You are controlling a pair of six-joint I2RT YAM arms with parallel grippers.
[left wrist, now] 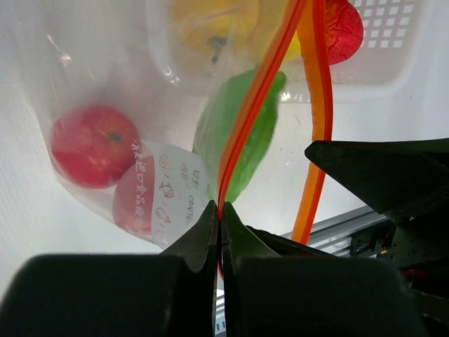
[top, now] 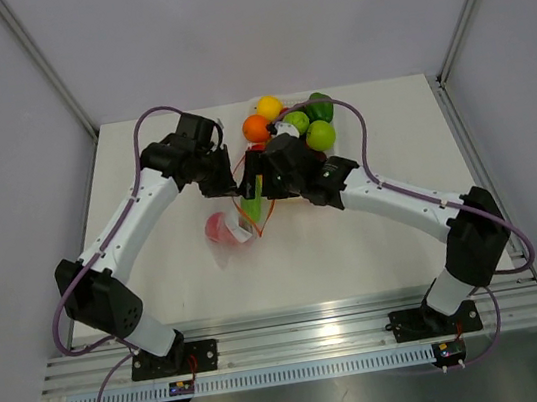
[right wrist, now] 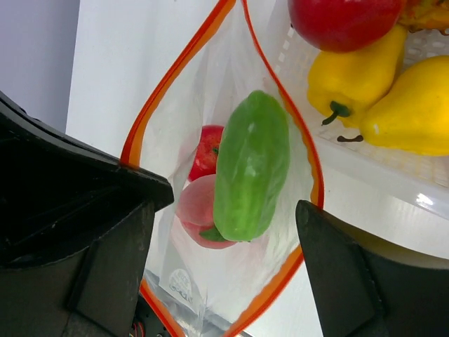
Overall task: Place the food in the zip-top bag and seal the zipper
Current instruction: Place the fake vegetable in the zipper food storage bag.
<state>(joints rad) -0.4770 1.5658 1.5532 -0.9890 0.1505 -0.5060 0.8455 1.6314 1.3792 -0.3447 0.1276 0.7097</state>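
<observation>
The clear zip-top bag (top: 229,239) hangs open between my grippers. My left gripper (left wrist: 219,210) is shut on one side of its orange-red zipper (left wrist: 252,105) and holds the mouth up. My right gripper (right wrist: 235,203) is open just above the bag mouth. A green cucumber (right wrist: 251,165) sits in the mouth between the open fingers, touching neither. Below it in the bag lie a red tomato (right wrist: 207,151) and a pink fruit (right wrist: 193,210). The left wrist view shows the tomato (left wrist: 91,144) and the cucumber (left wrist: 235,137) through the plastic. The top view shows both grippers meeting over the bag, left (top: 233,181) and right (top: 266,186).
A white tray (right wrist: 393,168) at the back holds more food: a red apple (right wrist: 344,17), a yellow pepper (right wrist: 351,77) and a yellow pear (right wrist: 414,105). In the top view orange (top: 256,127), yellow (top: 270,107) and green (top: 319,135) pieces sit there.
</observation>
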